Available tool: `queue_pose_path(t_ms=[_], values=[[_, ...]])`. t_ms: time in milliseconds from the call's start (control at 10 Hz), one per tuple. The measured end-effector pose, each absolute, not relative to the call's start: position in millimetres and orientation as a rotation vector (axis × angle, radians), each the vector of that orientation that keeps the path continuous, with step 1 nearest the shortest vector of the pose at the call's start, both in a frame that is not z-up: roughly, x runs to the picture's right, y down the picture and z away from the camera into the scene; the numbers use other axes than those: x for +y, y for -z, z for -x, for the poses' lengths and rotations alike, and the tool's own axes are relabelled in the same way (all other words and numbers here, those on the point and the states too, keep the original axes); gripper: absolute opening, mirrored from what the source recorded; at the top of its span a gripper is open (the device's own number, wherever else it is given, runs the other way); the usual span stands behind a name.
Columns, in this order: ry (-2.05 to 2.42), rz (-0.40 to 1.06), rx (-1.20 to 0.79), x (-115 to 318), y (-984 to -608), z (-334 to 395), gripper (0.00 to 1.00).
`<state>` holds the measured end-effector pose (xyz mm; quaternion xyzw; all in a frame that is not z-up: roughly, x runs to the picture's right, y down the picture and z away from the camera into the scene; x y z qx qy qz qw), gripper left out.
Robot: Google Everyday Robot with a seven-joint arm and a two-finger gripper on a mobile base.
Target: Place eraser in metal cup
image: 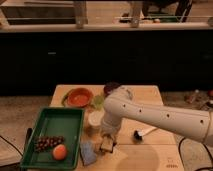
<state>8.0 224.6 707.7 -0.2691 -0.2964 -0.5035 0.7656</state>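
The eraser (88, 152), a small flat blue-grey block, lies on the wooden table (150, 95) near its front edge, just right of the green tray. My gripper (106, 145) hangs from the white arm (150, 117) and sits low over the table, right next to the eraser on its right side. I cannot tell if it touches the eraser. The metal cup (110, 88) is a dark round shape at the back of the table, partly hidden behind the arm.
A green tray (55, 122) at the left holds grapes (47, 143) and an orange fruit (59, 152). An orange bowl (79, 97) and a green item (98, 101) sit at the back. A white cup (95, 119) stands just behind the gripper. A small dark-tipped tool (142, 133) lies to the right.
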Motion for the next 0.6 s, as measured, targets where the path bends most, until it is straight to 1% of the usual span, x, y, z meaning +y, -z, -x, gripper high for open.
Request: queue_pose_path(t_ms=[200,300,400,500,600], values=[[1.090,0.592,-0.647,225.3,-708.4,-9.1,0.56],[1.088,0.595,-0.650,225.7,-708.3,-10.1,0.68],[1.087,0.596,-0.650,225.8,-708.2,-11.0,0.76],[1.087,0.597,-0.651,225.8,-708.1,-11.5,0.79],[1.087,0.599,-0.651,226.1,-707.8,-12.9,0.80]])
